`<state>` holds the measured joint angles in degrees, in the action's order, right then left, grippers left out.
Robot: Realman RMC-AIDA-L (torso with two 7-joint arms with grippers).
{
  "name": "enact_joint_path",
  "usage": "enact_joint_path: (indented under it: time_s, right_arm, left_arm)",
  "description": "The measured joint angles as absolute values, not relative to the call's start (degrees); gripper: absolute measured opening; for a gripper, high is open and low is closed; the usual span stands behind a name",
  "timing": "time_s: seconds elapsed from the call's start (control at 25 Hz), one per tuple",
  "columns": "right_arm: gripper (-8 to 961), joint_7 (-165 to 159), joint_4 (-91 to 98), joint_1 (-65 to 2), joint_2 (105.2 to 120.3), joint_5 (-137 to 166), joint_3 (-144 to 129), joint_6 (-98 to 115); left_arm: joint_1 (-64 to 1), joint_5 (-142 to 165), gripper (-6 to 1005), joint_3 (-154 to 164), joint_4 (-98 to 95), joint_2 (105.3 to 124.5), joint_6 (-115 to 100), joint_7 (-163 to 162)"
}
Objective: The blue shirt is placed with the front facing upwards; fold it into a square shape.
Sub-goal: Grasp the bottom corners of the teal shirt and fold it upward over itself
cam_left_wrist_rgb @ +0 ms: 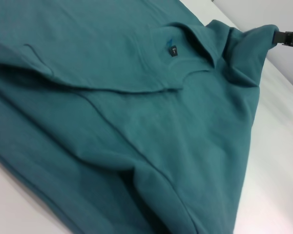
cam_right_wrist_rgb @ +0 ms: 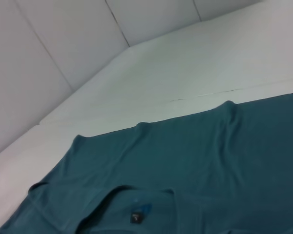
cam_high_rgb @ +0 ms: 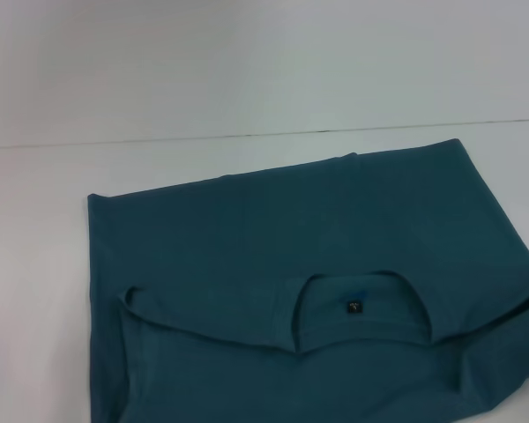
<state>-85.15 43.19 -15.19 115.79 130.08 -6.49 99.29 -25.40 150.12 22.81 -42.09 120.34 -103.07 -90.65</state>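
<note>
The blue shirt [cam_high_rgb: 247,247] lies spread on the white table [cam_high_rgb: 35,264], already folded over once, with the neckline [cam_high_rgb: 361,304] and its small dark label [cam_high_rgb: 354,306] facing up near the front edge. No chest print shows from here. Over at the shirt's right corner, the left wrist view catches a dark tool, which I take for the right gripper [cam_left_wrist_rgb: 288,38], with cloth bunched and lifted against it [cam_left_wrist_rgb: 254,44]; it looks pinched onto that corner, though I cannot see the fingers well enough to be sure. The left gripper is out of sight in every view.

The cloth looks soft, light and limp. It will sag and wrinkle wherever it hangs free, and layers may slide over each other. I would say the doubled hems and corners give the firmest hold, taken at two points at once so the fold edge stays straight.
</note>
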Motion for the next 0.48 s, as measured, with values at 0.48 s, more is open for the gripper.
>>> enact_joint_path:
  time_s: [0.48]
  right_arm:
    - [148,-83.7,47.0,-13.2,117.26,129.7,-5.3,103.1]
  left_arm:
    - [-25.6,150.3,3,21.3,-42.1,119.51,-106.8,-86.1]
